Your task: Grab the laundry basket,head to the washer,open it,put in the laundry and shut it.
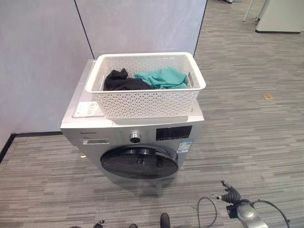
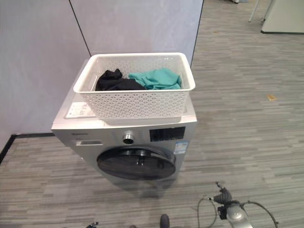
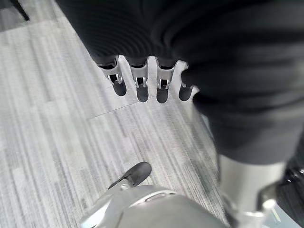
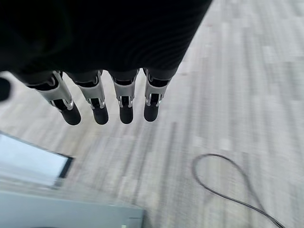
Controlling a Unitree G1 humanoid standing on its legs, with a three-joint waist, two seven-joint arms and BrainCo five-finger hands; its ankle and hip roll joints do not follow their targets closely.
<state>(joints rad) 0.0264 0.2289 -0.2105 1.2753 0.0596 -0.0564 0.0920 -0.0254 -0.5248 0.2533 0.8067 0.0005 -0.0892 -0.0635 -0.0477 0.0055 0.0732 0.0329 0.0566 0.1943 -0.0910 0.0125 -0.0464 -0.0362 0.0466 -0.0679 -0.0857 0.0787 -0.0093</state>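
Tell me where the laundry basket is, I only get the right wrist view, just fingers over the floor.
Observer: The laundry basket sits on top of the washer.
Operator: Anything in it?
Observer: A black garment and a teal garment, side by side.
Operator: And the washer door?
Observer: The round door on the front looks shut.

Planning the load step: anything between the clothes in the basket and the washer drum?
Yes. The washer's round door is closed, so the drum is shut off. The white laundry basket sits on top of the washer, holding a black garment and a teal one. Nothing else visibly blocks the door front.
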